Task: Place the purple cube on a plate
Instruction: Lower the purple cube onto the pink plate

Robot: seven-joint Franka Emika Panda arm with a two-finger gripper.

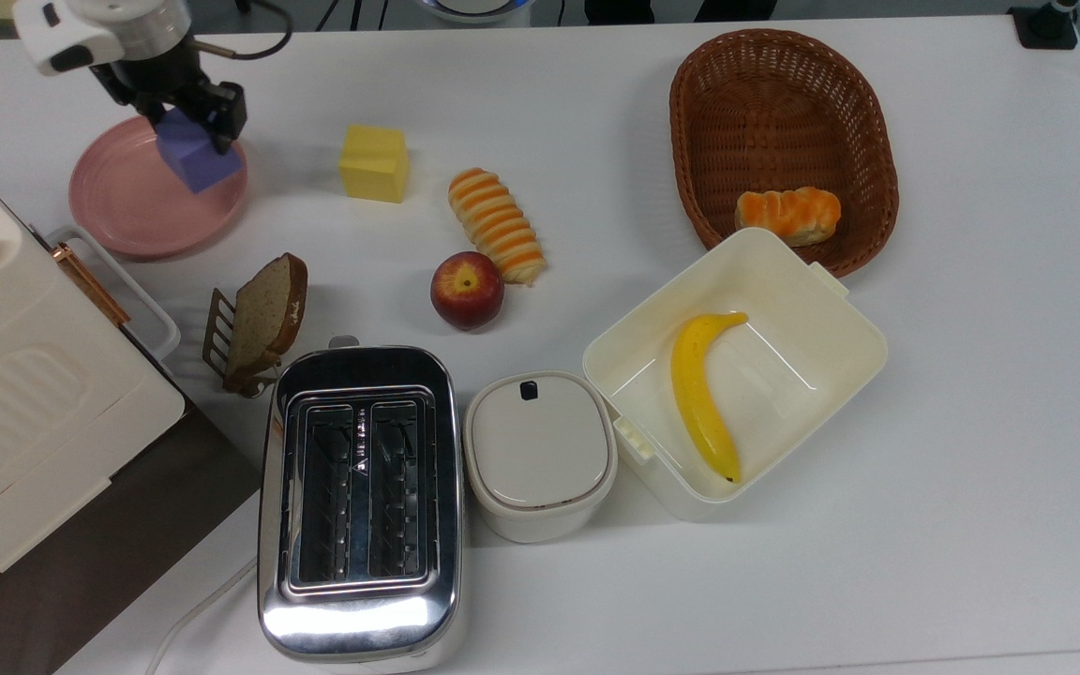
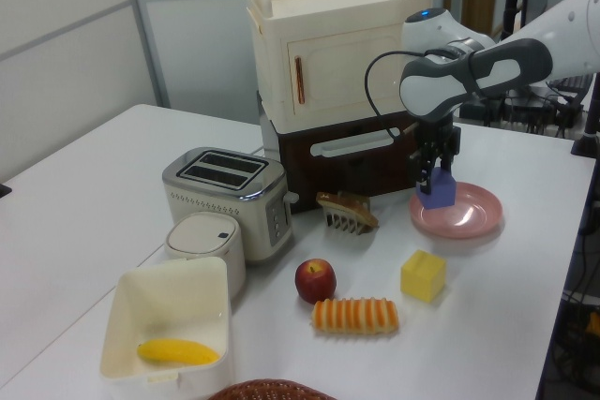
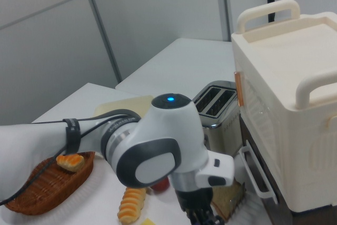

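Top view: the pincer (image 1: pixel 191 117) is closed on the purple cube (image 1: pixel 195 159), which hangs over the right-hand part of the plate (image 1: pixel 127 211), inside its rim; the plate lies near the surface's far left corner in the top view, with bare pink floor open toward the top view's left; the yellow cube (image 1: pixel 374 163) stands well apart to the top view's right, the bread slice in its rack (image 1: pixel 263 319) nearer the front; left view: the pincer (image 2: pixel 437 175) points straight down, the purple cube (image 2: pixel 437 192) below it and directly above the plate (image 2: pixel 469 222); whether its underside touches the plate cannot be told; the move to come is judged a short vertical descent and release; the cabinet (image 2: pixel 337 53) stands close behind; right view: the arm's wrist housing (image 3: pixel 163 151) fills the foreground.
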